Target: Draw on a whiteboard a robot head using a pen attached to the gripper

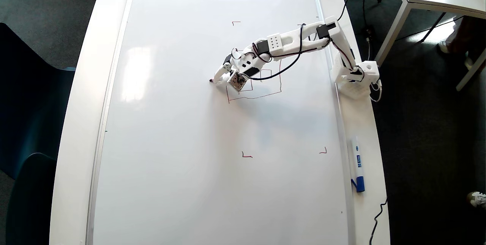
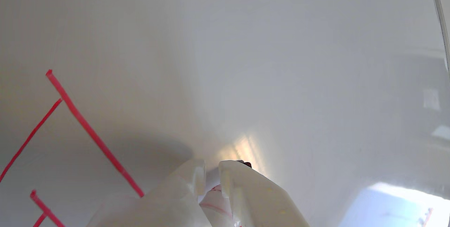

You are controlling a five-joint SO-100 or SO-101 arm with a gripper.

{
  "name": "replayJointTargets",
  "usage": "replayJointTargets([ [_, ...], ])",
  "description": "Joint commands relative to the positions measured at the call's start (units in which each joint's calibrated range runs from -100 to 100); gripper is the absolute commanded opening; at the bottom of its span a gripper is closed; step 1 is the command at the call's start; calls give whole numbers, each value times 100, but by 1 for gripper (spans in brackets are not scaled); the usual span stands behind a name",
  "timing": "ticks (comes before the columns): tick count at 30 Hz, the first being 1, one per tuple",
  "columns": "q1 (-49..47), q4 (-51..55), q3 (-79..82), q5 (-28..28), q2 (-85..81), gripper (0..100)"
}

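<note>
- Pen [image 2: 218,199]: a slim white marker clamped between the two fingers of the gripper [image 2: 211,170] at the bottom centre of the wrist view; only a short stretch of barrel with faint red marks shows in the narrow gap, and a dark tip peeks out beside the right finger.
- In the overhead view the pen's dark red tip [image 1: 211,81] sticks out at the gripper's [image 1: 219,79] left end, at centre frame; its long axis runs roughly left-right, tip to the left. Whether the tip touches the surface cannot be told.
- Gripper fingers [image 2: 246,195]: matte white printed plastic, blunt and rounded, closed on the pen.
- Behind the gripper, the white arm [image 1: 288,43] with black servo blocks and looping black wires reaches toward the upper right, to a base [image 1: 358,76] at the right edge of the board.
- Robot head [image 1: 258,89]: thin red wobbly lines just right of the gripper and partly under the arm; in the wrist view straight red strokes [image 2: 91,133] cross the lower left.
- Whiteboard [image 1: 190,184]: large, glossy, white and rectangular with a thin silver frame, showing soft reflections; small red corner marks [image 1: 246,156] lie below centre and near the top.
- White-and-blue marker [image 1: 357,169] lies on the white table rim [image 1: 76,123] at lower right, long axis top to bottom.
</note>
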Motion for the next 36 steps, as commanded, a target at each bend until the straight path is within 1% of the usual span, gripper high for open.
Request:
replayJointTargets([
  [1, -10, -71, -596, 16, 187, 1],
  [8, -3, -71, -1059, 16, 505, 1],
  [17, 56, -62, -1032, 0, 497, 1],
  [24, 469, 16, -877, 27, 438, 1],
  [31, 572, 25, -832, 27, 430, 1],
  [35, 557, 25, -496, 27, 187, 1],
  [36, 550, 16, -60, 27, -115, 1],
])
